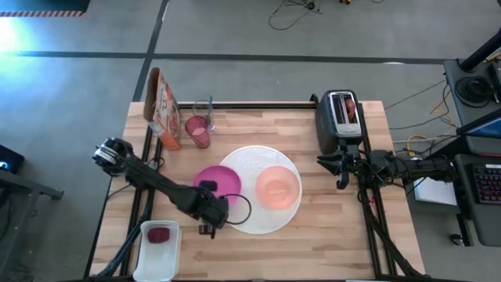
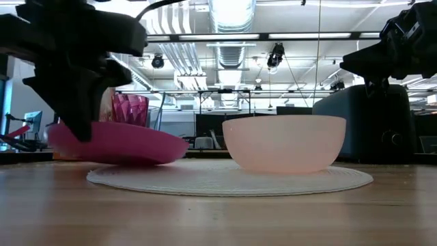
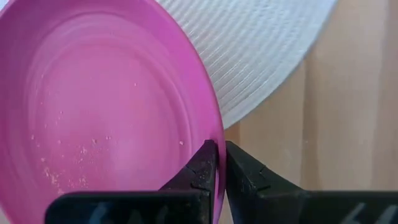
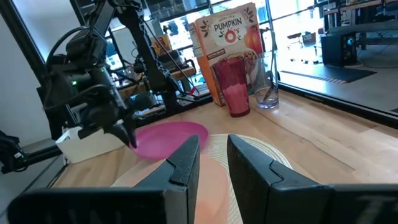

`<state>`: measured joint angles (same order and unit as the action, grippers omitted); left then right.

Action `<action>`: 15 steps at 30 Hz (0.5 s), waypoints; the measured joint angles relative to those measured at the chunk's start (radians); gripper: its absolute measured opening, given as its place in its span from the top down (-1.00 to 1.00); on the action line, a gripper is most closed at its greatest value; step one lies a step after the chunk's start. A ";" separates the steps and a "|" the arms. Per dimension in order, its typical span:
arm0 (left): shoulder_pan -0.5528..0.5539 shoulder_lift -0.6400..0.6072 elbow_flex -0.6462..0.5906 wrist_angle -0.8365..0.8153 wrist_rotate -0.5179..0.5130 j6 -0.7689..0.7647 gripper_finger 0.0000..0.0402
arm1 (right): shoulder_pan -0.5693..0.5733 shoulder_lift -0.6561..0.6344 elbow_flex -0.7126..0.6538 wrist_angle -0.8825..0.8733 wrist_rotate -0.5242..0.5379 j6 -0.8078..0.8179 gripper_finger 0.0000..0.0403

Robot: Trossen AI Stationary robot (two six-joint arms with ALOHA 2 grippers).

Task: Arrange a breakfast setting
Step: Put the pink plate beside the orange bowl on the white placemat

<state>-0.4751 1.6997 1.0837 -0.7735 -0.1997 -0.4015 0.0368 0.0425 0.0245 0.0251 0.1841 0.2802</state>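
The smaller magenta plate [image 1: 219, 182] lies left of the pale pink bowl [image 1: 278, 187], which stands on the big white placemat [image 1: 254, 160]. My left gripper [image 3: 219, 152] is shut on the magenta plate at its near edge. My right gripper [image 1: 342, 178] hangs open and empty in front of the toaster [image 1: 338, 121], which holds the bagel [image 1: 352, 110]. The pink tumbler [image 1: 197, 131] and the clear glass [image 1: 205, 110] stand at the far left by a cereal box [image 1: 163, 106]. The dark red fruit [image 1: 160, 233] lies in a white tray [image 1: 149, 262]. I cannot make out the spoon. My left gripper pinches the magenta plate's rim [image 3: 216, 127] between its two fingers, on the plate's near side. One finger [image 3: 202, 167] is over the plate's inside and the other [image 3: 245, 171] is outside the rim. The plate's far right part overlaps the white placemat's left edge [image 2: 109, 174].
The toaster stands at the far right of the table. The cereal box, tumbler and glass crowd the far left. The white tray sits at the near left corner. Bare wood [image 1: 313, 251] lies along the near edge, right of the tray.
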 joint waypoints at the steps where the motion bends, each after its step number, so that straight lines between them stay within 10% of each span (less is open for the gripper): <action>1: 0.000 0.012 0.009 0.000 0.000 0.040 0.97 | 0.000 0.000 0.000 -0.001 0.000 0.000 0.64; 15: 0.010 0.173 0.171 -0.068 -0.009 0.349 0.97 | 0.000 0.000 0.000 -0.001 0.000 0.000 0.64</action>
<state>-0.4652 1.8728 1.2551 -0.8418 -0.2087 -0.0528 0.0368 0.0425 0.0246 0.0238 0.1841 0.2802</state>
